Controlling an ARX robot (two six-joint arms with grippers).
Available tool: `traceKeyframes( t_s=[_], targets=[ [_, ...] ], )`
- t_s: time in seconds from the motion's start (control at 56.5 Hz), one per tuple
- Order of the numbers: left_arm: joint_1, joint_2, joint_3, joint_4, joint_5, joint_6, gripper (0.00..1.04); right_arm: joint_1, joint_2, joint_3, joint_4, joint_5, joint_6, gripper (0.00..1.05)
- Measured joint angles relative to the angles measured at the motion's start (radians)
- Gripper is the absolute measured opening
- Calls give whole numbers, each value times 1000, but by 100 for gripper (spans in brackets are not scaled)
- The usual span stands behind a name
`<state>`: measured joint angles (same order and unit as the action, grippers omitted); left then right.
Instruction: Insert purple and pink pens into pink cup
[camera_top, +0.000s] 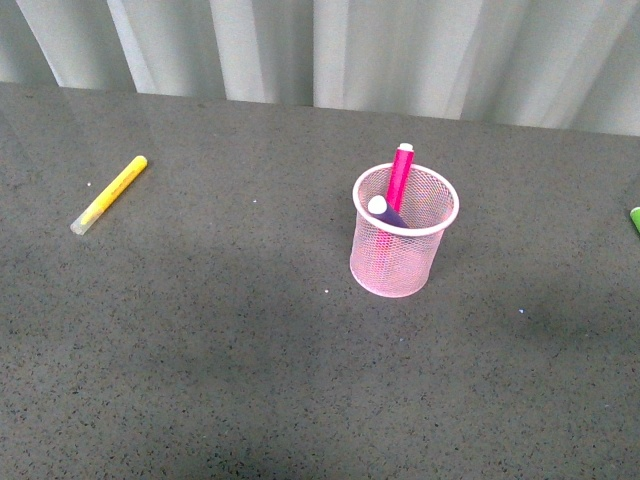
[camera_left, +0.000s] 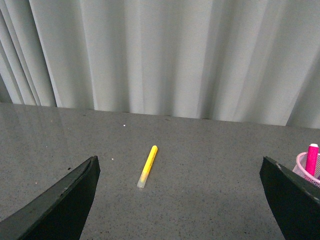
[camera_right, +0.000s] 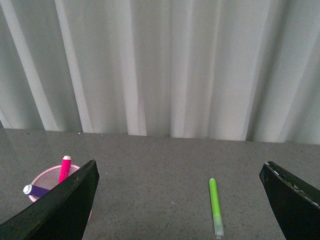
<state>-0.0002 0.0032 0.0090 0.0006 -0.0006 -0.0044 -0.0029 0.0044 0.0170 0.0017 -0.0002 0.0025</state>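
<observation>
Both grippers spread wide and empty above a grey table, the two pens standing in the pink cup.

The left gripper (camera_left: 180, 200) and right gripper (camera_right: 180, 200) each have jaws set well apart, holding nothing. The pink pen (camera_top: 400, 177) and purple pen (camera_top: 385, 212) lean inside the pink cup (camera_top: 403, 245), upright mid-table. A yellow marker (camera_top: 109, 194) lies well to the left, a green marker (camera_right: 215, 206) to the right, with a pale curtain (camera_top: 330, 50) behind.
</observation>
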Motion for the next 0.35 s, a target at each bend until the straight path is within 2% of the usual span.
traceKeyframes(
  t_s=[0.354],
  targets=[
    [0, 0, 0, 0, 0, 0, 98, 0, 0, 0, 0, 0, 0, 98]
  ],
)
